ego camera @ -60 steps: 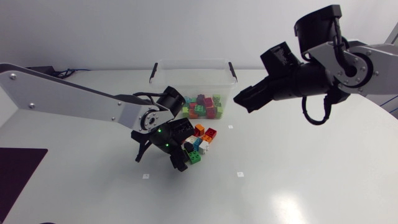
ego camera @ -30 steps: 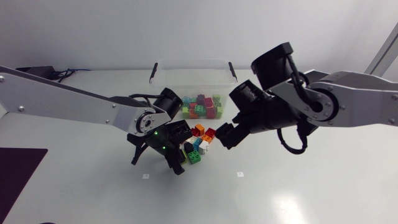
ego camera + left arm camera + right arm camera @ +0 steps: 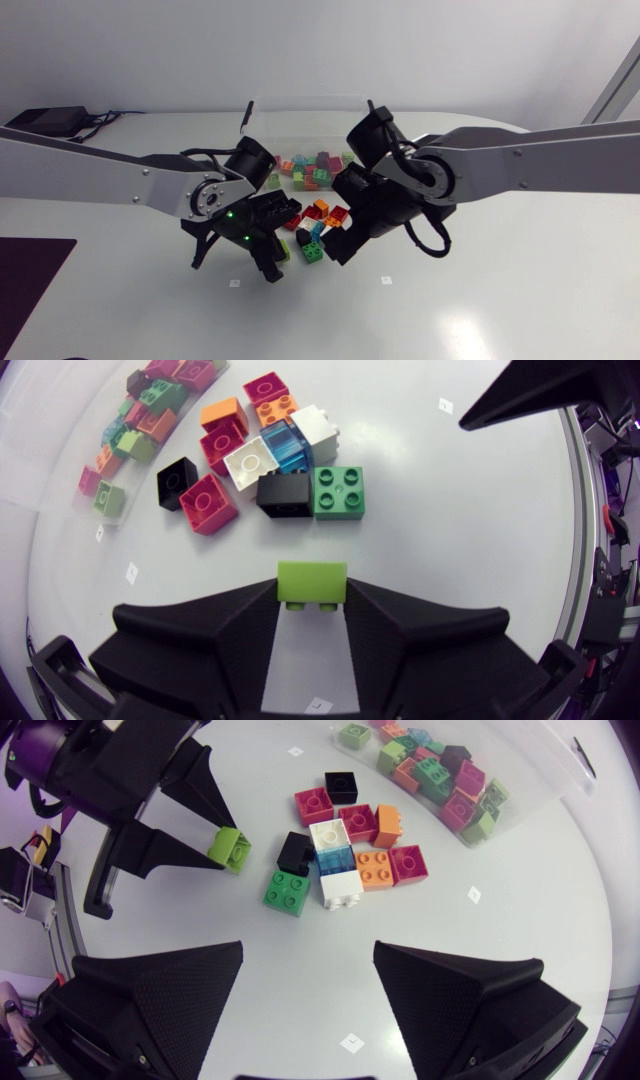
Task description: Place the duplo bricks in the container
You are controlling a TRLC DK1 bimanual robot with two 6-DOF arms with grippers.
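At the brick pile: one brick in hand, one gripper empty

Left of the pile, the left gripper [image 3: 312,595] stands low over the table [image 3: 480,290]. Its fingers are clamped on a lime brick [image 3: 312,578] by two opposite side faces. The brick is clear of the others, so the hold looks fit for carrying. Just ahead lies the loose pile [image 3: 318,228]: red, orange, white, blue and black bricks touching, with a green brick [image 3: 338,493] at its near edge. Behind the pile sits the clear container [image 3: 310,97], which holds many bricks; the lime one is not yet in it. To the right, the right gripper [image 3: 308,955] hangs above the pile, fingers wide apart and holding nothing, seemingly placed to take another brick. Both grippers are close together; collision risk noted.
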